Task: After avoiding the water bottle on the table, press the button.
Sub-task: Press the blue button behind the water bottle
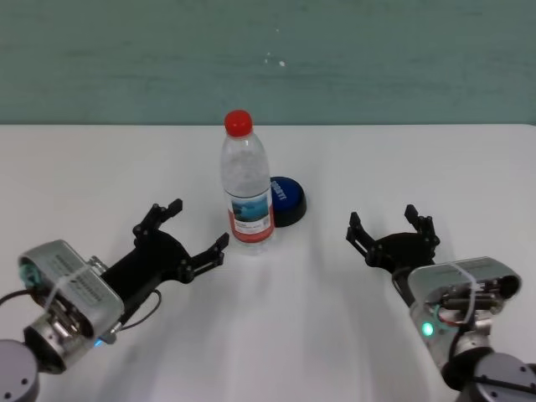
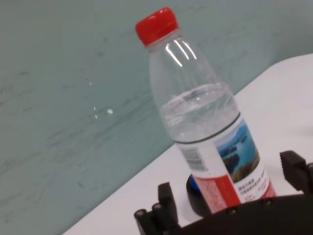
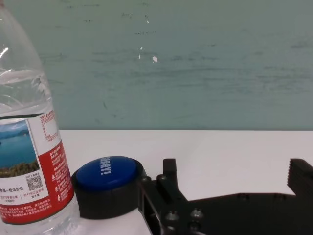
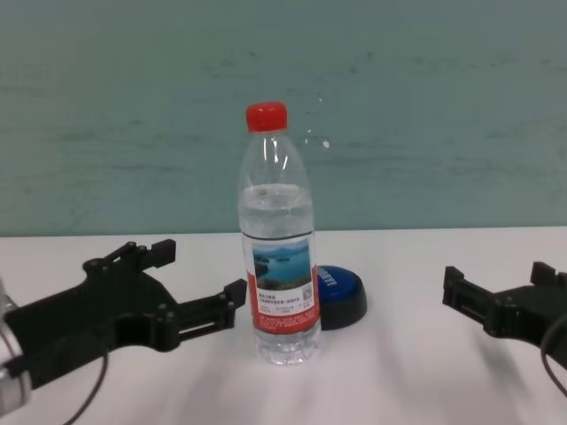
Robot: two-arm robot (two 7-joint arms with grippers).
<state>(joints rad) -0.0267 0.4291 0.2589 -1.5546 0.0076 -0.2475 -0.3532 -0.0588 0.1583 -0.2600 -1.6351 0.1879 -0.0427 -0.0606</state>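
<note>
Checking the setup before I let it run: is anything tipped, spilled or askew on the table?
Nothing stands out. The water bottle stands upright, capped, with the blue button just behind it on the dry white table. The left gripper and right gripper rest open on either side, touching nothing.

Upright water bottle (image 4: pixel 281 257), button (image 4: pixel 341 297) behind, left pincer (image 4: pixel 197 280) beside, spread

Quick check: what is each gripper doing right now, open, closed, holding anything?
Left gripper: open, empty, just left of the water bottle, not touching it.
Right gripper: open, empty, off to the right of the button.
</note>
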